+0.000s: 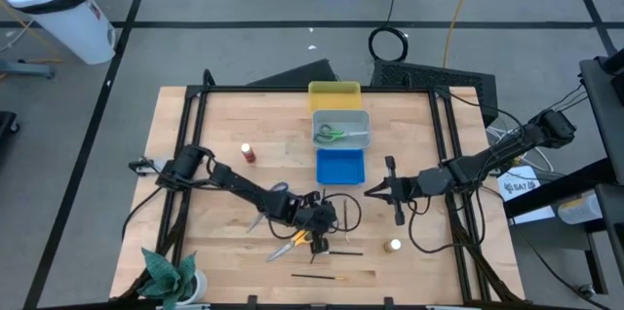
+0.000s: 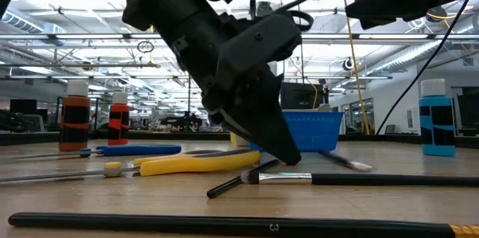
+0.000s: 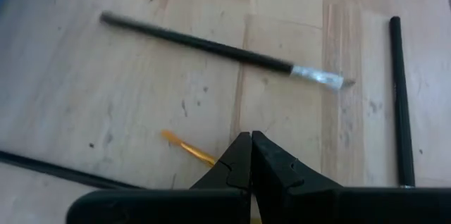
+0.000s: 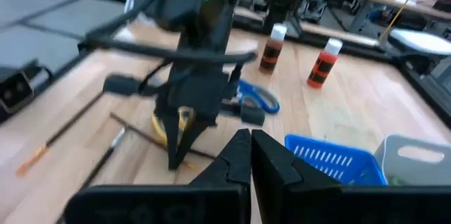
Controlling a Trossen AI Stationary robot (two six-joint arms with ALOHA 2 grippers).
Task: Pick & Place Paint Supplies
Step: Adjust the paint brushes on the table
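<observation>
My left gripper (image 3: 251, 143) is pinched shut, holding nothing, tip on the table. The brush (image 3: 225, 50) lies just ahead, its long side crossing in front of my fingers.

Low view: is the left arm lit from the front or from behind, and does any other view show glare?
Low view: bright ceiling lights behind the table leave the left hand a dark silhouette above the brush. High view: even light, with only soft shadows on the table. Left wrist view: a metal ferrule glints slightly.
</observation>
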